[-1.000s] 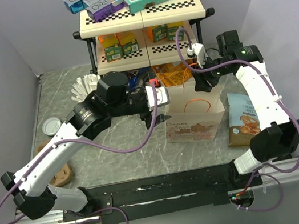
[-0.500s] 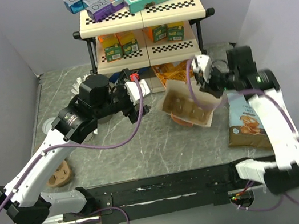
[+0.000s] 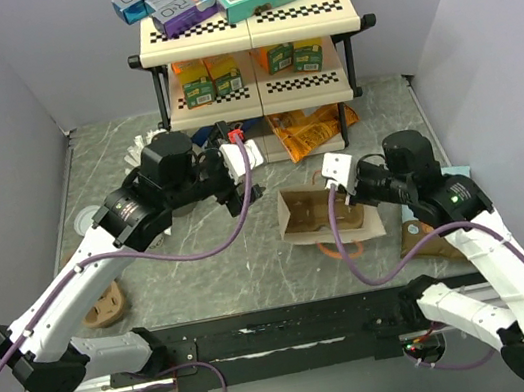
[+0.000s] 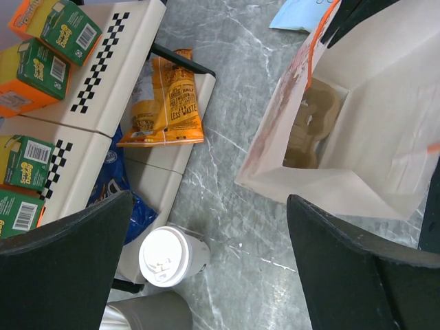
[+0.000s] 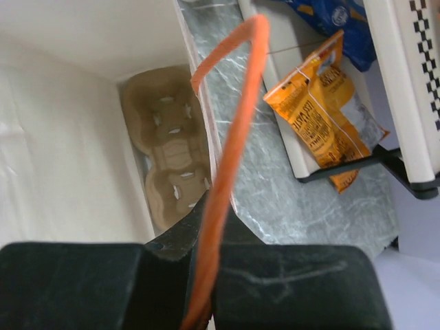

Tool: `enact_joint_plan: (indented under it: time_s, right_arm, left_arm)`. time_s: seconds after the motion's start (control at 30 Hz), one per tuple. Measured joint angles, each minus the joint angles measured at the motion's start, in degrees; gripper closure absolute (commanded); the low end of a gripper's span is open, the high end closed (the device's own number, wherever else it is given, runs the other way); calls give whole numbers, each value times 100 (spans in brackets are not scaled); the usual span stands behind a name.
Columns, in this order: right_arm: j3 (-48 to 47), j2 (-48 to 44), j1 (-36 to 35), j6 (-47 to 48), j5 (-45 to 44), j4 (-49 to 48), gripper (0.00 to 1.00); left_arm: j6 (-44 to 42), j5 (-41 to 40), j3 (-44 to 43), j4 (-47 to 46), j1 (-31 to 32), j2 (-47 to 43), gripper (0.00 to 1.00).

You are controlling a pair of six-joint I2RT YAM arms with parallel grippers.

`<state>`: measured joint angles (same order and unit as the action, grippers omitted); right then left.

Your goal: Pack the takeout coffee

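Right gripper is clamped on the orange handle of the paper bag, which sits tipped at centre frame with a cup carrier inside. Left gripper hangs wide open over the takeout coffee, which stands lidded and upright at the lower left of its wrist view.

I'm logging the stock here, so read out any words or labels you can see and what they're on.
"LESS WASTE": orange snack bag, rest of its print blurred.
"OU RO", partly legible: purple box on the top shelf.
Green cartons: print too small to read.
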<state>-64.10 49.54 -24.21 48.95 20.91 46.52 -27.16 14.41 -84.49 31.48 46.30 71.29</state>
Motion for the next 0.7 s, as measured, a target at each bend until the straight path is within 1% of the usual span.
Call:
enact_joint_plan:
  time_s: [0.13, 0.2, 0.37, 0.5, 0.6, 0.7]
  right_arm:
    - [-103, 37, -20, -7, -92, 46, 100]
    - [-313, 136, -20, 0, -66, 188, 100]
    - [-887, 496, 72, 74, 280, 680, 100]
    - [-1443, 977, 503, 151, 811, 1355, 100]
    - [-2033, 1484, 748, 212, 1078, 1845, 100]
    - [-2271, 1867, 905, 299, 1222, 2022, 100]
  left_arm:
    - [4, 0, 0, 7, -17, 0, 1]
    - [7, -17, 0, 31, -42, 0, 1]
    - [258, -188, -57, 254, -227, 15, 1]
    - [614, -317, -304, 684, -479, 120, 1]
    - [802, -426, -310, 929, -693, 114, 1]
    - [903, -535, -188, 1104, -986, 24, 1]
